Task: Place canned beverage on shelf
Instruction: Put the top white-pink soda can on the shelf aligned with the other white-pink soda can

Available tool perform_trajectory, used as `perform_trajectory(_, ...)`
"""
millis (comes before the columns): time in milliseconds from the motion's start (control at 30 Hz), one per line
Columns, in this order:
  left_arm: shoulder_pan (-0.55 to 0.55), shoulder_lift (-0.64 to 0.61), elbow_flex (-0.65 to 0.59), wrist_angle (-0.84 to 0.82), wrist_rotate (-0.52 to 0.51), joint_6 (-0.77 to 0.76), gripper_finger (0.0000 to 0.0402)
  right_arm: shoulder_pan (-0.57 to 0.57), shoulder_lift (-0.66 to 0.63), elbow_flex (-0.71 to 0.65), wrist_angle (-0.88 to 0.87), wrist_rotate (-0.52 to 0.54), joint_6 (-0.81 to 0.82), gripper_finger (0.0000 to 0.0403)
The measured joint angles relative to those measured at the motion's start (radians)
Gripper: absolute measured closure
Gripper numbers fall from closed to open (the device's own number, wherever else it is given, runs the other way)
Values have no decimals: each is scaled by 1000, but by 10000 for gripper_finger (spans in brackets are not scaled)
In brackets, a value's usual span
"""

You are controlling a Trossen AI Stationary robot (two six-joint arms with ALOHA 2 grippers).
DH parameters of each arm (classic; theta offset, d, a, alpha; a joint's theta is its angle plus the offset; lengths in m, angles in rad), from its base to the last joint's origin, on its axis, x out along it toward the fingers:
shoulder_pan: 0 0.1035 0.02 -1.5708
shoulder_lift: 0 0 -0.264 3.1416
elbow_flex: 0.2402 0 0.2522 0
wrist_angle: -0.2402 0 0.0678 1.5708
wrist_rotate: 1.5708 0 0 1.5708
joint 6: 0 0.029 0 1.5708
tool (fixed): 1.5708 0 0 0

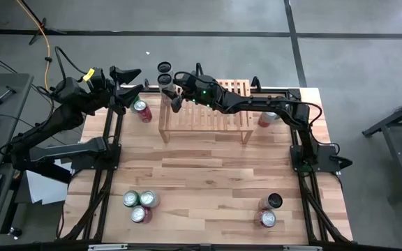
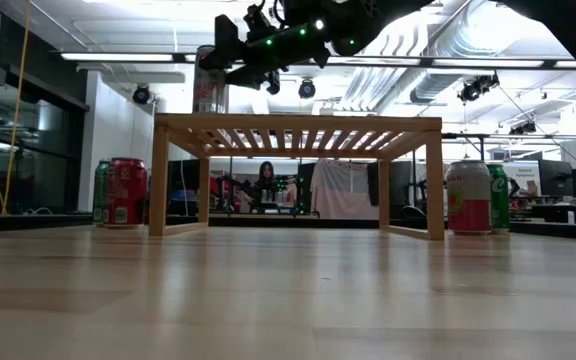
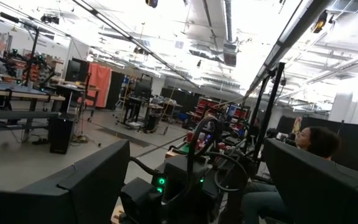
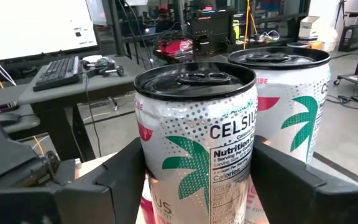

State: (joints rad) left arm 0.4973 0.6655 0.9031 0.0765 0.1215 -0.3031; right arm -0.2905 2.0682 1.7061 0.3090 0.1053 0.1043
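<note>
The light-wood shelf (image 1: 204,115) stands at the table's far middle and also shows in the low view (image 2: 298,125). My right gripper (image 1: 167,87) reaches over the shelf's left end and is shut on a white Celsius can (image 4: 194,143) with a dark top. That can stands upright on the slatted top (image 2: 208,92). A second can of the same kind (image 4: 284,106) stands just beyond it (image 1: 165,67). My left gripper (image 1: 131,88) is open and empty, left of the shelf and above a red can (image 1: 142,110). My right gripper pinches the Celsius can's side wall (image 4: 160,174) between its two fingers, about halfway down. The fingers come roughly level from the table's right, one on each side of the can. The can is upright, and its base seems to rest on the shelf's left end (image 2: 208,112).
A red can (image 2: 126,190) and a green one (image 2: 101,190) stand left of the shelf. A pink-and-white can (image 2: 468,197) and a green can (image 2: 498,197) stand at its right. Three cans (image 1: 139,203) sit near left, two (image 1: 271,209) near right.
</note>
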Motion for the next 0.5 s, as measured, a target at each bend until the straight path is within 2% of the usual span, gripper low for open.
perform_trajectory(500,0,0,0,0,1,-6,42,0,0,0,7,0,4,107)
